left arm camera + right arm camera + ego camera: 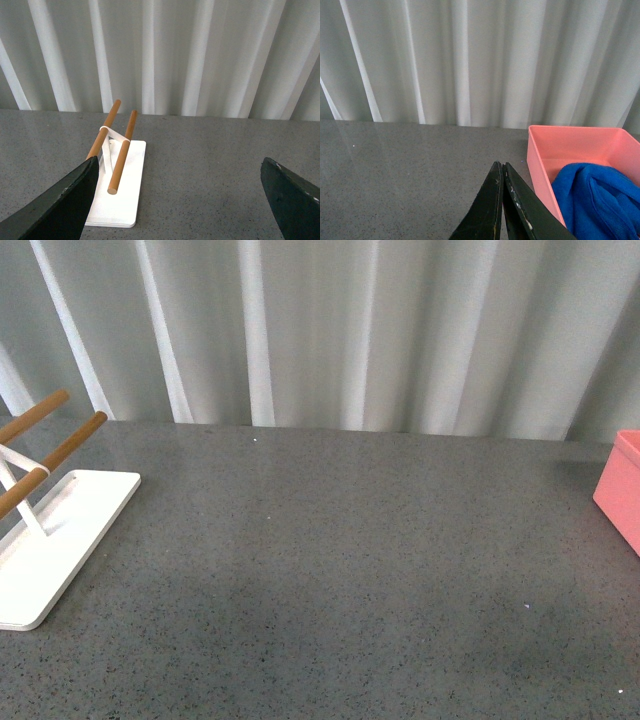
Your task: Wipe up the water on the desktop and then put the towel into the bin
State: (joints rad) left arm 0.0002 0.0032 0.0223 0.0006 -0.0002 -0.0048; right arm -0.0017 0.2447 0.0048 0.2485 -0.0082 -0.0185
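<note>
Right end effector (pixel 503 172): black fingers pressing together on nothing, hovering over the dark grey speckled stone-like table (pixel 340 560), just beside the salmon-pink box-like plastic bin (pixel 540 155) at far right. Bright royal-blue terry towel (pixel 592 197) lying bunched inside. Left end effector (pixel 180 200): spreading wide, facing the white rack with wooden bars (pixel 117 150) at left.

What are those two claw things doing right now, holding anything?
Left gripper: open, jaws spread wide, holding nothing.
Right gripper: shut, jaws pressed together and empty; the bright blue terry towel lies in the salmon-pink plastic bin.
</note>
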